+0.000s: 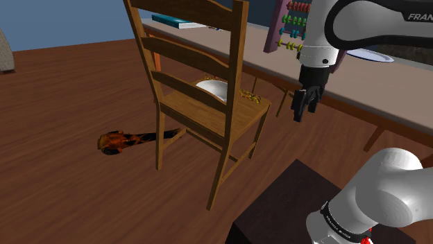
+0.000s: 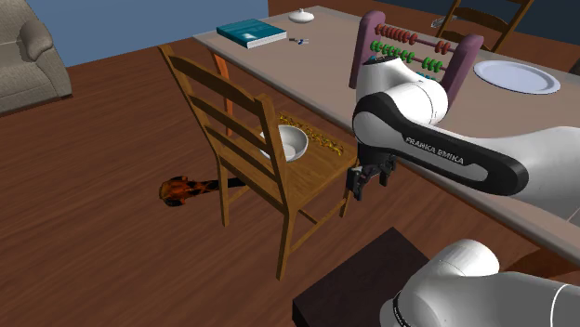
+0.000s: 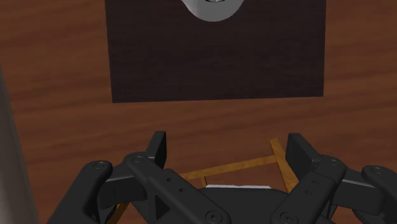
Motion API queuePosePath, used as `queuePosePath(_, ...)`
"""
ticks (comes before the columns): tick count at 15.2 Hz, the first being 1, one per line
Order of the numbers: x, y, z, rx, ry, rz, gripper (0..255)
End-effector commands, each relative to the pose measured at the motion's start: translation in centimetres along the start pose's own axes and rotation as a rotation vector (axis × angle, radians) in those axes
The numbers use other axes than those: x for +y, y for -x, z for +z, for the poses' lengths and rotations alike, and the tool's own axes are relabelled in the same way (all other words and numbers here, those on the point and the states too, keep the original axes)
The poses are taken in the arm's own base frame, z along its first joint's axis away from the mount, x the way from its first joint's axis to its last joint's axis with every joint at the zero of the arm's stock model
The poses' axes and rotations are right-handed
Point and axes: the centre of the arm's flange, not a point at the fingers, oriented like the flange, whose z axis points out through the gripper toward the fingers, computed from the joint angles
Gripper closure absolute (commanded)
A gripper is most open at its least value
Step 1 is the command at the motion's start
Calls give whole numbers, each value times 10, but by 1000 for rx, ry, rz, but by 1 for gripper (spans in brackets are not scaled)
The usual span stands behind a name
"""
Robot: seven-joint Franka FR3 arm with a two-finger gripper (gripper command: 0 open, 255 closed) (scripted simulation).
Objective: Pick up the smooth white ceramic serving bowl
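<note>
The white bowl [image 1: 214,89] sits on the wooden chair's [image 1: 239,114] seat, toward the side nearest the bench [image 1: 375,83]. The black claw [image 1: 300,111] hangs just off the seat's edge, on the shoulder view's right of the chair, between it and the bench, clear of the bowl. Its fingers stand wide apart, gripping nothing. An orange-and-black object lies on the floor left of the chair.

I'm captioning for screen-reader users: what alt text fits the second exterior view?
A white bowl sits on the seat of a wooden chair, and the white arm's black gripper hangs beside the seat's edge, apart from the bowl. Behind is a long table with an abacus, a book and a plate; an orange-and-black object lies on the floor.
</note>
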Motion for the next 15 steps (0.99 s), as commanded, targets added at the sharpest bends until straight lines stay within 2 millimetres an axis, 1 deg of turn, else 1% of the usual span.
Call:
queuePosePath(1, 0, 0, 0, 0, 0, 0, 0)
queuePosePath(15, -70, -167, -21, 36, 41, 27, 0)
